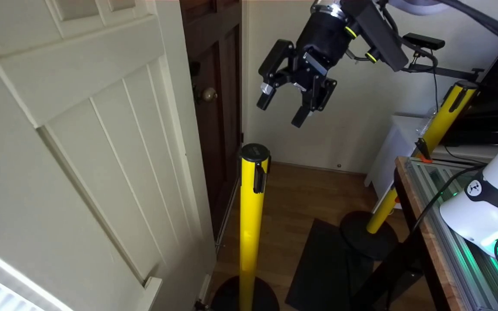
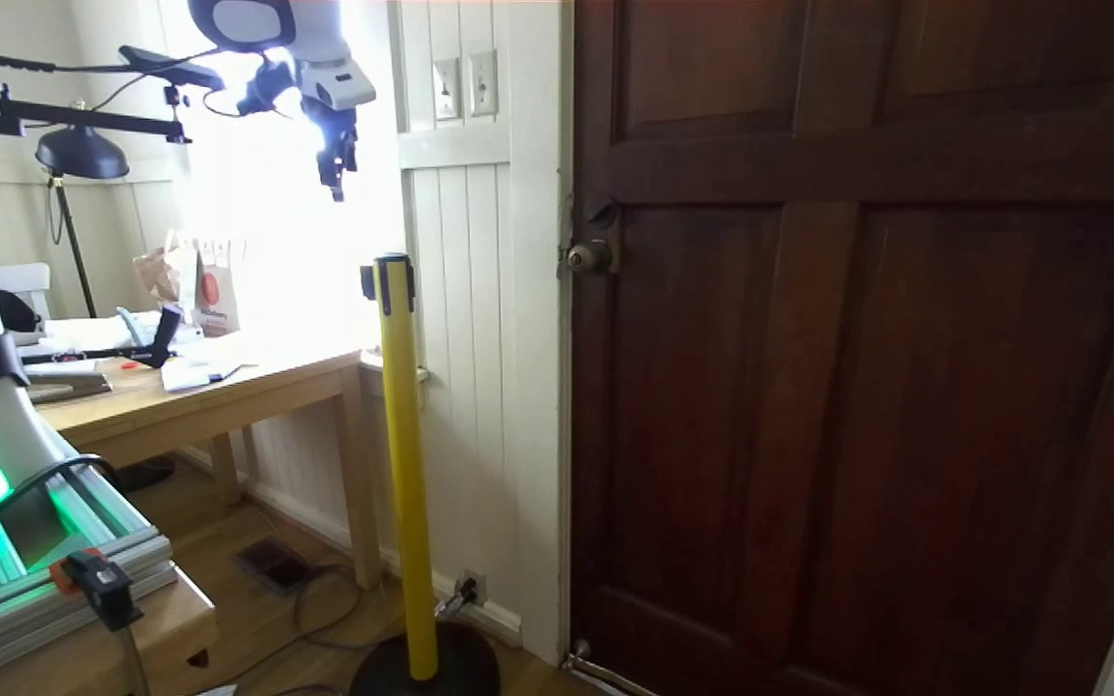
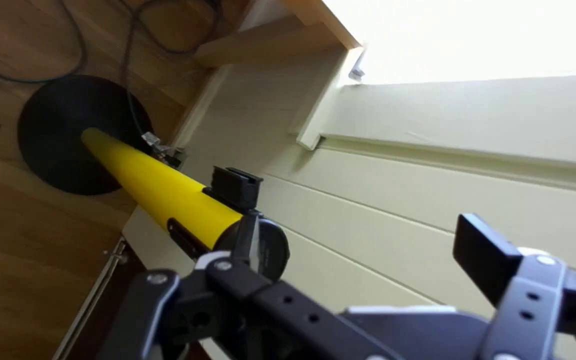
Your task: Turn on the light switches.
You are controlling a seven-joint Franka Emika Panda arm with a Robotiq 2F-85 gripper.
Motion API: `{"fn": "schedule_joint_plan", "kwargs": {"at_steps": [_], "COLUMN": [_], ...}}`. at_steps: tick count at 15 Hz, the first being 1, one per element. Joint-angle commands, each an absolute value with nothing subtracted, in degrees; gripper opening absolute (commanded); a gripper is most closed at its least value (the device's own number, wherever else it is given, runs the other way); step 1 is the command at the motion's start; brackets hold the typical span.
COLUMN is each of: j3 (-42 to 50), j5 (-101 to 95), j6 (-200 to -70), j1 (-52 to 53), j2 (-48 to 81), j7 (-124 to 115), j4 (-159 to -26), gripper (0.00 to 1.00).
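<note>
1. Closest up in an exterior view, and biggest too: white panelled wall (image 1: 115, 142), taking up a whole side there.

2. One size down: dark brown door (image 2: 808, 387), right beside that wall. Probably no part of this job, tbh.

3. Then yellow post (image 1: 252, 216), standing upright near the wall, topping out lower than the gripper (image 1: 281, 111) in both exterior views. Worth steering clear of, imo.

4. Now for that gripper: fingers (image 3: 485, 257) spread well apart, nothing held, touching nothing, hanging in mid-air and angled downward. Step in hand? Looks like the approach, no pressing yet. Next move probably calls for lifting, swinging over to the wall and tilting up to face it. Might bring the fingers together first, for a more solid poke.

5. Smallest, and the whole point here: light switches (image 2: 483, 83), a pair side by side on the wall, not far from the door. Relative to the gripper: clear gap between, higher up, off toward the door side in an exterior view. Not in sight in the wrist view, so probably best to aim by the exterior ones. Flipped up or down? Too small to tell.
</note>
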State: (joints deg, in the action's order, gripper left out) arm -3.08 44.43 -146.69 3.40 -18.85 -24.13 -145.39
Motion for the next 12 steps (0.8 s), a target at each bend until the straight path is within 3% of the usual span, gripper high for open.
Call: {"fn": "schedule_joint_plan", "kwargs": {"at_steps": [1, 8, 12], "j3": [-3.39, -1.76, -2.95], "j5": [54.36, 80.93, 74.74], "j6": [-154.48, -172.09, -169.1], "j1": [4.81, 10.78, 8.58], "j2": [-17.19, -11.52, -14.25], "j7": [-24.6, -14.34, -17.64], "j4": [-143.89, -134.68, -139.04], "gripper": [1.0, 1.0, 1.0]}}
